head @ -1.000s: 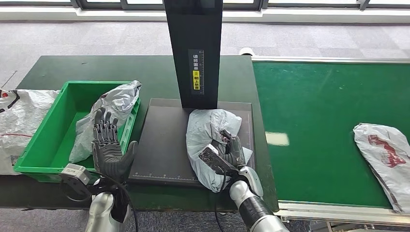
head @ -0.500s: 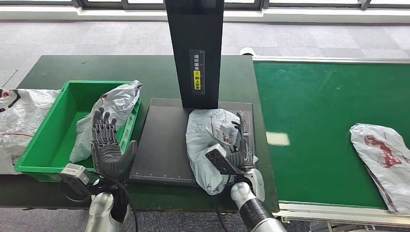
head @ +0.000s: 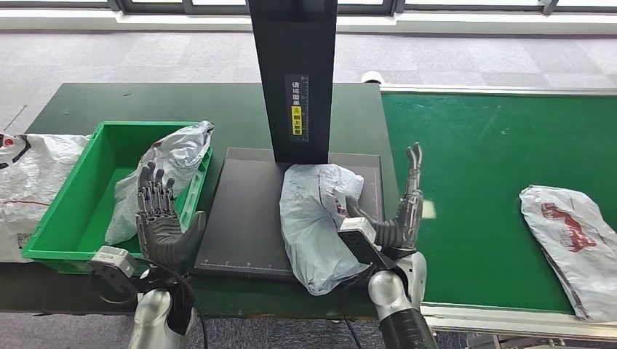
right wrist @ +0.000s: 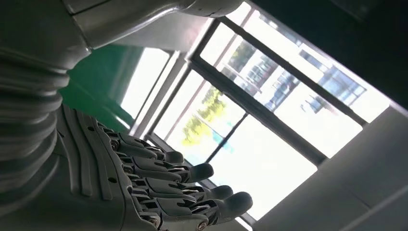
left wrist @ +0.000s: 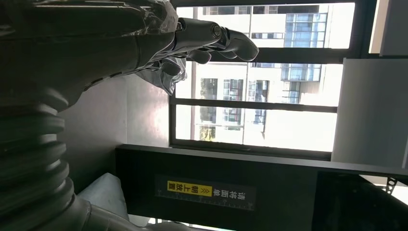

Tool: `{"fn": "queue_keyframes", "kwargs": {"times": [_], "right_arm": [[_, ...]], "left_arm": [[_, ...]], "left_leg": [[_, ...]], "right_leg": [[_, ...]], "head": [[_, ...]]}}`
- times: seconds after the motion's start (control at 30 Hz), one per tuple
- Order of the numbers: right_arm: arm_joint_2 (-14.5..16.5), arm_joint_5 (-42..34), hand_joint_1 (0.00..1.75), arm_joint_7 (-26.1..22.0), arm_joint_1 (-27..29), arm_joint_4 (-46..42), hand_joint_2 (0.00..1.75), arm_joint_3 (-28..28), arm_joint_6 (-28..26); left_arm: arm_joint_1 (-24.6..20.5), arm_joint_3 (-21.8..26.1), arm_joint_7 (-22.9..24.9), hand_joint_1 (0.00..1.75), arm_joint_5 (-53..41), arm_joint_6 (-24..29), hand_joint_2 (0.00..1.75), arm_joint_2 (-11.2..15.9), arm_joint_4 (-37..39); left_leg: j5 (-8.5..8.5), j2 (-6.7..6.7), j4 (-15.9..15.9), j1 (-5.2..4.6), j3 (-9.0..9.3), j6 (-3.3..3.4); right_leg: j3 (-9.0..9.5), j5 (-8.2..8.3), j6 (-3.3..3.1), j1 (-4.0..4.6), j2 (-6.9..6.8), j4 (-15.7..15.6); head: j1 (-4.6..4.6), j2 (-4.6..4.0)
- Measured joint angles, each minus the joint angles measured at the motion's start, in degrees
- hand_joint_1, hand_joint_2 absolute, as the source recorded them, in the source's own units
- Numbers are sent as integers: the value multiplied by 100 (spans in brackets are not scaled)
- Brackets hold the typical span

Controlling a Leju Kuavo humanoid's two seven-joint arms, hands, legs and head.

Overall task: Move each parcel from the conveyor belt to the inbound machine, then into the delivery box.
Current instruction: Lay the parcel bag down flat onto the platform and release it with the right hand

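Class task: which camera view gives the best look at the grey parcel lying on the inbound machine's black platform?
The head view: the grey parcel lies whole on the black platform, beside the open right hand. The left wrist view catches a pale corner of it; the right wrist view looks towards the windows.

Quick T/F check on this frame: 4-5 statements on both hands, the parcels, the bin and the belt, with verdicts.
1. The right hand grips the grey parcel on the machine's black platform. False: the hand is raised beside the parcel, fingers spread, holding nothing.
2. A parcel lies in the green bin. True: a grey bag leans against its right wall.
3. The conveyor belt carries no parcel. False: a white parcel with a red print lies near its right edge.
4. The left hand is open, holding nothing. True: it is raised in front of the bin's near right corner.
5. The black post stands at the platform's far edge. True.
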Motion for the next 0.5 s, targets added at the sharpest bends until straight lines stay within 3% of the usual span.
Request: {"fn": "queue_keyframes", "kwargs": {"times": [0.3,0.5], "right_arm": [[-100,-253,0,-4,676,-2866,175,44,-9],[-141,-348,0,-2,911,-3917,175,97,-4]], "left_arm": [[-182,-228,1,0,-425,155,175,1,225],[-431,-488,0,0,-733,378,175,-13,450]], "left_leg": [[-3,6,1,-3,1,-1],[-2,10,1,-3,6,0]], "right_leg": [[-3,0,0,-1,6,-3],[-2,2,3,-1,9,-4]], "head": [[-1,0],[0,0]]}}
